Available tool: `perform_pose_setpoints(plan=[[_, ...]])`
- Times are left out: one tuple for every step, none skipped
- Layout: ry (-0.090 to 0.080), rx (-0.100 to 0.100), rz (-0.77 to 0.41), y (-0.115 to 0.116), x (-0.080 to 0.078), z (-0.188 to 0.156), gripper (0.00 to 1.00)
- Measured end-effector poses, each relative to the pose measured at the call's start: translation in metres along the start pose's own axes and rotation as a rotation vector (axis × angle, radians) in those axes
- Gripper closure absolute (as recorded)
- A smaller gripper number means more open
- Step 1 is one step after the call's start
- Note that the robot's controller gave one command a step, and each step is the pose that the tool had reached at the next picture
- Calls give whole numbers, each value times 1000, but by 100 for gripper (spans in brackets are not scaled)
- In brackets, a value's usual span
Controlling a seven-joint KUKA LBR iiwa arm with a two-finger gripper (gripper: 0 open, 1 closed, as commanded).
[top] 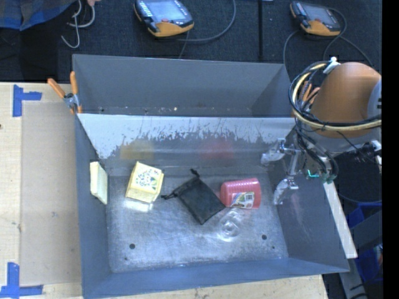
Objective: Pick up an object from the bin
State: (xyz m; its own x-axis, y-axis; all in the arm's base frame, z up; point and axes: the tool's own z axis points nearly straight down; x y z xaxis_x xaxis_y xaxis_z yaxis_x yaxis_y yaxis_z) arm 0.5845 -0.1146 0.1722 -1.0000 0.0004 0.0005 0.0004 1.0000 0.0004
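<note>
The gripper [275, 176] is positioned at the right side of the bin [187, 257]. The jaws are spread apart, with nothing held between them. A pink box [240, 193] is located just left of the jaws, clear of them. A black pouch [199, 199] is found beyond it, touching it. A yellow box [144, 182] lies well apart from the jaws, farther left.

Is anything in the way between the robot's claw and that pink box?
Nothing visible. Only bare bin floor lies between the gripper and the pink box; the black pouch lies on its far side.
</note>
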Motion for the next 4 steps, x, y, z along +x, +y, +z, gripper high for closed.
perform_pose_setpoints(plan=[[-9,2,25,33,-18,43,0],[-7,0,-10,55,-10,95,100],[-7,0,-10,55,-10,95,100],[-2,0,-45,83,-6,-24,100]])
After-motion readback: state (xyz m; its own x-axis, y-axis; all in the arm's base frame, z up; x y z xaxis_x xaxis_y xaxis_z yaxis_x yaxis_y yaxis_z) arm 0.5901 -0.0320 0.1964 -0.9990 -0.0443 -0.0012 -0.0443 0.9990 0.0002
